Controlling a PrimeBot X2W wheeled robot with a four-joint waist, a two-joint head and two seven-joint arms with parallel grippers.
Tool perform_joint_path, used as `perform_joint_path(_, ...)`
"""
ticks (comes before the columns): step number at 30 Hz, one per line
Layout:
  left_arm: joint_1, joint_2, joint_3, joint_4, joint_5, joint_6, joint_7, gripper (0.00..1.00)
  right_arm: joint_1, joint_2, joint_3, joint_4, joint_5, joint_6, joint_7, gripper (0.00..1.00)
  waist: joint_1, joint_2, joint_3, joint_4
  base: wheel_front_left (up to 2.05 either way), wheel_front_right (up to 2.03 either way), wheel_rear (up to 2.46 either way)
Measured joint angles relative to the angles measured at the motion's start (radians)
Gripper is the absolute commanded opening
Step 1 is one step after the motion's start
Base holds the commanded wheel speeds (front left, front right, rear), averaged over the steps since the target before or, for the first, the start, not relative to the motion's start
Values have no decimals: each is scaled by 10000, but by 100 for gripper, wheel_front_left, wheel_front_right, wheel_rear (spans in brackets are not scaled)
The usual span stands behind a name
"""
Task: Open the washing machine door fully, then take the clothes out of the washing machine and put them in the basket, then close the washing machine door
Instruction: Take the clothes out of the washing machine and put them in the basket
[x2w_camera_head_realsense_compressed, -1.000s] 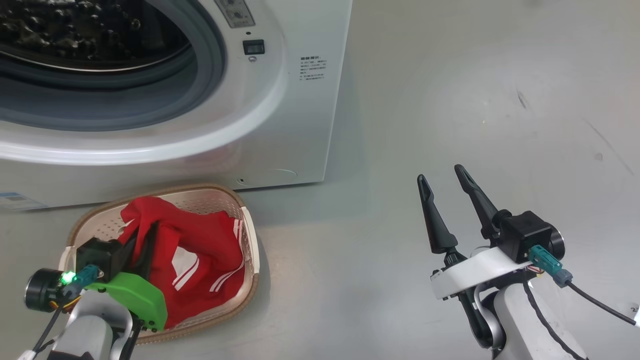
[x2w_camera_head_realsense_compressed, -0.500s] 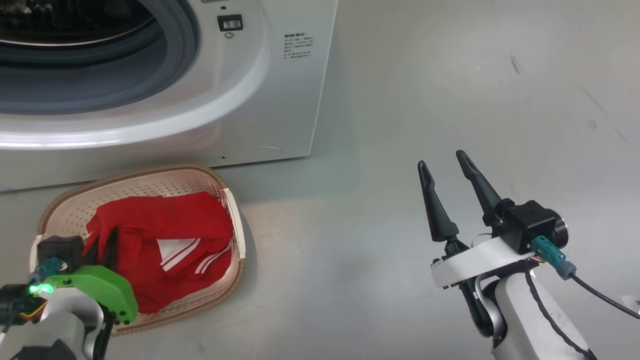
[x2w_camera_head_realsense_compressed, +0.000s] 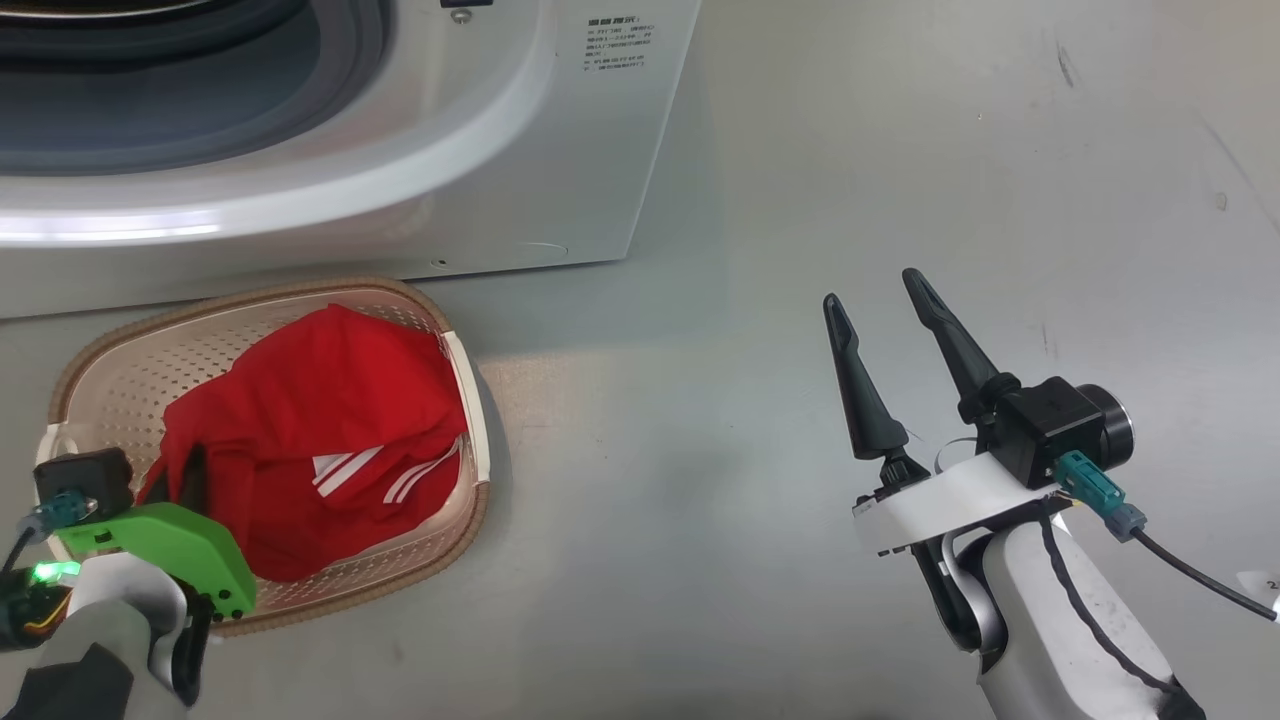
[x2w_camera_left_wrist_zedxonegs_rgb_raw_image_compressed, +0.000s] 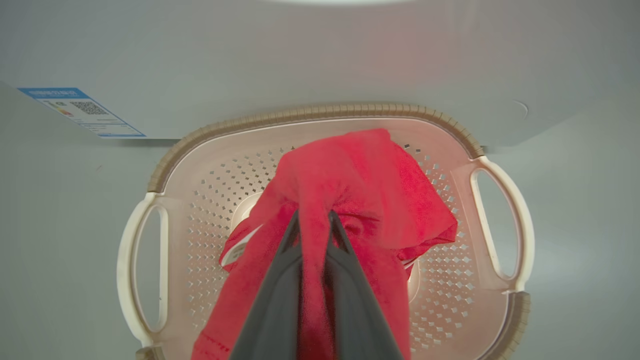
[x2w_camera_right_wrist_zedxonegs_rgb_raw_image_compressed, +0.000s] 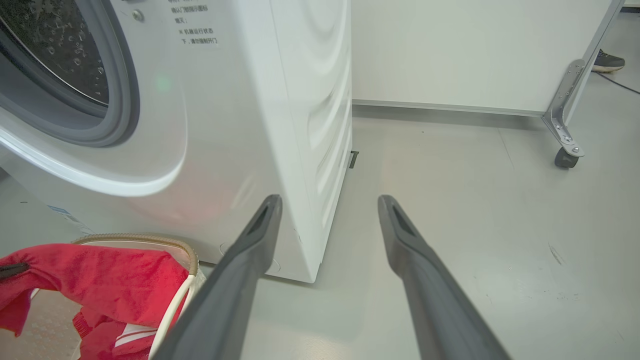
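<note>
White front-loading washing machine: stands on the smooth grey floor, at rear left. Cream perforated plastic basket: on the floor, just before the machine's front, below the drum opening. Red fabric clothes: in the basket, heaped toward its right side. Left gripper: above the basket's near edge, a fold of the clothes pinched between its fingers. Right gripper: over the floor, well right of the basket, before the machine's right corner.

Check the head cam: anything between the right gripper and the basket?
Nothing. In the head view, bare grey floor runs from the basket to the right gripper, its jaws open and empty.
</note>
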Motion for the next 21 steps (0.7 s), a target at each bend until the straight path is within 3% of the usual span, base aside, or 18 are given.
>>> perform_joint_path(10, -492, -79, 407, 1028, -495, 15, 12, 3, -82, 6, 15, 54, -2, -73, 0, 100, 0, 0, 249, -79, 0, 0, 0)
perform_joint_path(15, -709, -79, 372, 1338, -489, 15, -173, 49, -108, 8, 15, 79, -2, -77, 0, 100, 0, 0, 256, -94, 0, 0, 0)
perform_joint_path(16, -734, -79, 355, 1375, -489, 13, -230, 86, -125, 8, 17, 81, -2, -77, 0, 100, 0, 0, 255, -94, 0, 0, 0)
perform_joint_path(17, -765, -79, 339, 1402, -479, 13, -307, 100, -144, 10, 17, 82, -2, -77, 0, 100, 0, 0, 252, -93, 0, 0, 0)
perform_joint_path(21, -965, -82, 311, 1618, -456, 4, -479, 100, -230, 12, 17, 109, -2, -88, 0, 100, 0, 0, 229, -75, 0, 0, 0)
